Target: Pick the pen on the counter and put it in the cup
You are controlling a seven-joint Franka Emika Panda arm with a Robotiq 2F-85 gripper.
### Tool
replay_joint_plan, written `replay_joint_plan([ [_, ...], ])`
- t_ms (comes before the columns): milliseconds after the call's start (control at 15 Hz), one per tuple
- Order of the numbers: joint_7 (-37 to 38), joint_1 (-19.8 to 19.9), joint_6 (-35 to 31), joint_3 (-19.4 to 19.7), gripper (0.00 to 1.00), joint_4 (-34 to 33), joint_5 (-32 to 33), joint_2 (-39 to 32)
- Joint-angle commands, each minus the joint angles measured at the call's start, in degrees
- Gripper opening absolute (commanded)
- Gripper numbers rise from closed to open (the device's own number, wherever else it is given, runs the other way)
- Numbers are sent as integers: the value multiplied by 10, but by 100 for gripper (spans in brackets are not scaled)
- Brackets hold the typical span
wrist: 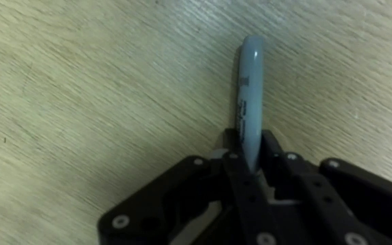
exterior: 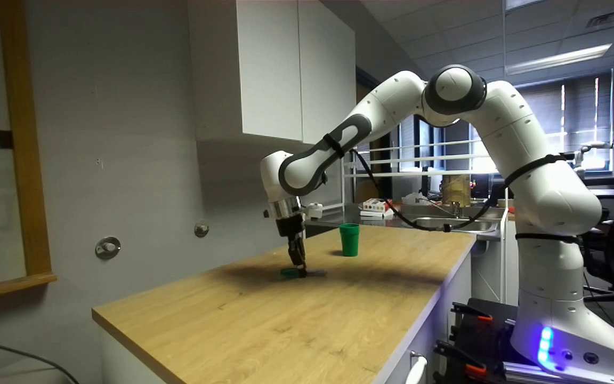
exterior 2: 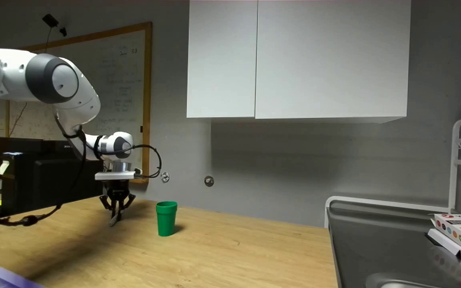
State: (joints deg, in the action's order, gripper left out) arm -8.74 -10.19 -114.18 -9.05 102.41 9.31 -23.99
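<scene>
The pen is a slim grey marker (wrist: pixel 251 85) with dark print in the wrist view. In an exterior view its grey end (exterior: pixel 316 273) shows on one side of the fingers and a teal end on the other. My gripper (wrist: pixel 249 139) is shut on the pen, with a finger against each side; its teal end is hidden in the wrist view. The pen lies at or very near the surface of the wooden counter (exterior: pixel 285 325). The green cup (exterior: pixel 349 240) stands upright on the counter, apart from the gripper; it also shows in an exterior view (exterior 2: pixel 166 219), but not in the wrist view.
White wall cabinets (exterior 2: pixel 294 60) hang above the counter. A grey wall runs along its back edge. Black monitors (exterior 2: pixel 62 180) stand behind the arm. A sink (exterior: pixel 456 224) and boxes (exterior: pixel 375 207) lie beyond the counter's end.
</scene>
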Motion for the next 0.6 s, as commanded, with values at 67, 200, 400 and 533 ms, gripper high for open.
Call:
replay_joint_plan([
  [67, 56, 0, -14, 20, 7, 35, 12, 62],
  [200, 97, 1, -32, 31, 7, 57, 17, 98],
  [400, 170, 3, -56, 45, 7, 91, 29, 154],
  [533, 223, 6, -66, 51, 7, 112, 38, 187],
])
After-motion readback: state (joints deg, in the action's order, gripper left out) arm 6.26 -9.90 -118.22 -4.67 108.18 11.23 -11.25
